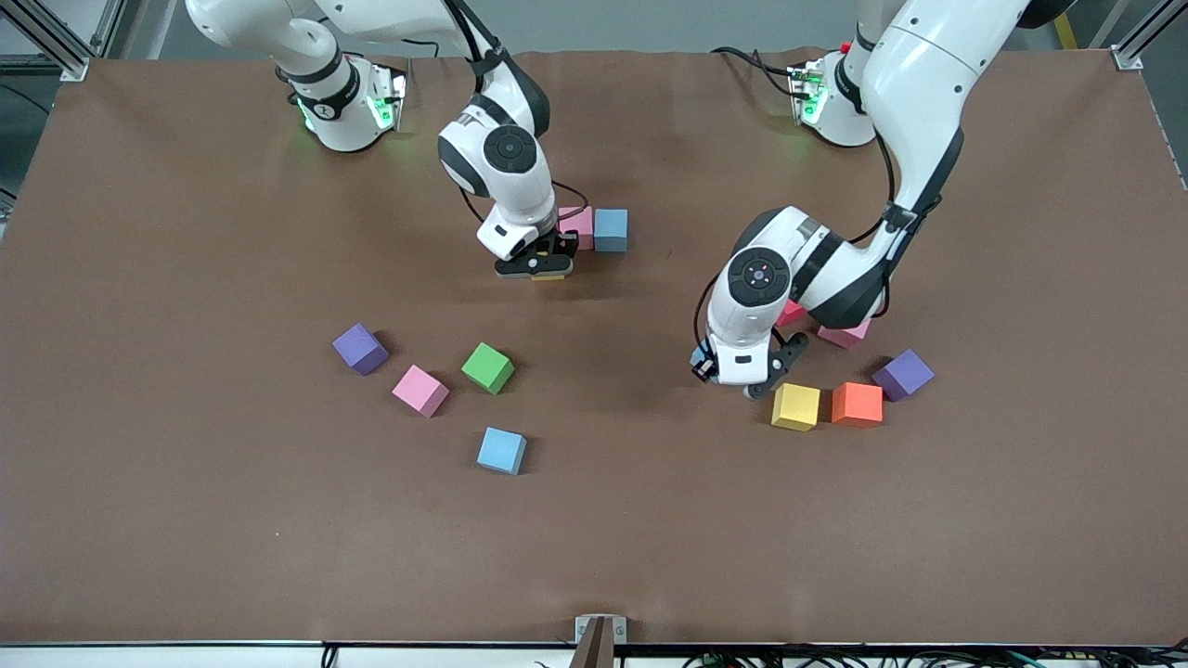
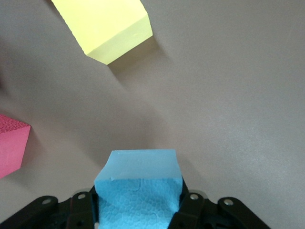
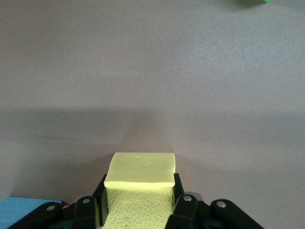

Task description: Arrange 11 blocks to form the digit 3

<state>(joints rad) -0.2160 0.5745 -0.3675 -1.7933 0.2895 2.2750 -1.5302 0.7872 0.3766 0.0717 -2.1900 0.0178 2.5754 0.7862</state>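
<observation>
While your left hand grips a blue cube over the bench beside a loose yellow cube and your right hand grips another yellow cube beside the pink-and-blue pair, treat these cubes as light, soft, grippy foam, pinched lightly on flat sides.

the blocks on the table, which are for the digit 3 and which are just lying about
For the job:
- light blue block in left gripper
- yellow block in right gripper
- pink and light blue pair
- green block
- orange block

Lying about:
- purple cubes
</observation>
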